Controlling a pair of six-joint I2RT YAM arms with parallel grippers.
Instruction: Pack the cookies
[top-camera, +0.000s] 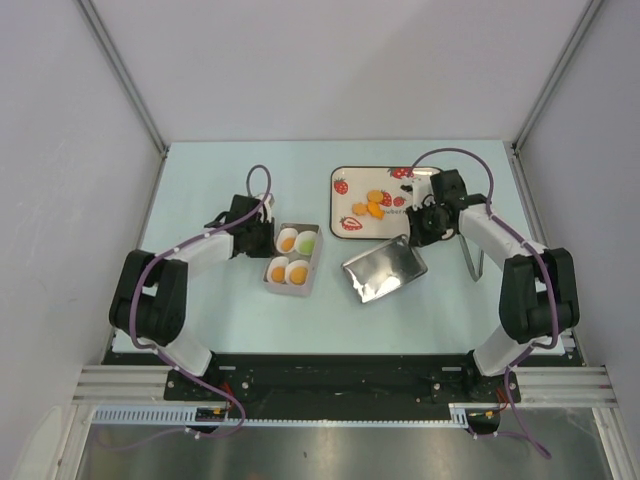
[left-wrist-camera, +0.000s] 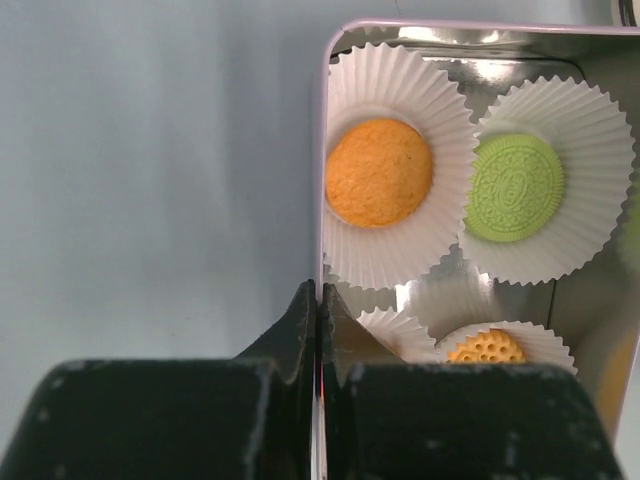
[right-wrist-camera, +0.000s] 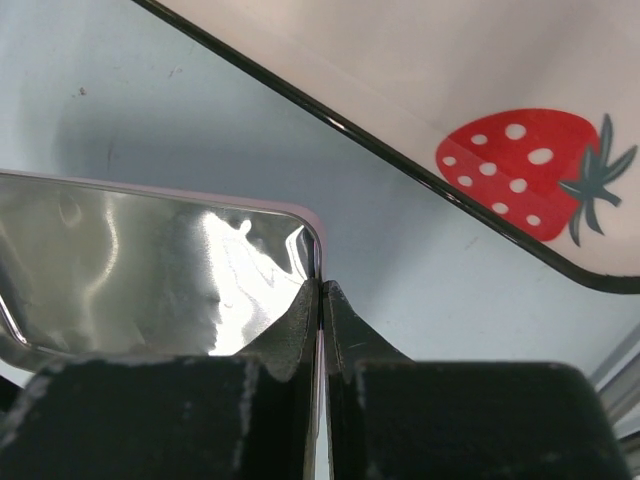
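An open metal tin (top-camera: 316, 266) holds white paper cups. In the left wrist view one cup has a round orange cookie (left-wrist-camera: 379, 172), another a green one (left-wrist-camera: 515, 187), and a third a yellow cookie with holes (left-wrist-camera: 487, 348). My left gripper (left-wrist-camera: 318, 300) is shut on the tin's left wall (left-wrist-camera: 322, 150). Several more orange cookies (top-camera: 372, 205) lie on the strawberry plate (top-camera: 345, 178). The shiny lid (top-camera: 385, 268) lies tilted just below the plate. My right gripper (right-wrist-camera: 320, 292) is shut on the rim at the lid's corner (right-wrist-camera: 300, 225).
The strawberry plate's black rim (right-wrist-camera: 400, 160) runs close past the right fingers. A thin metal bracket (top-camera: 472, 262) stands beside the right arm. Grey walls enclose the pale table (top-camera: 230, 180) on three sides.
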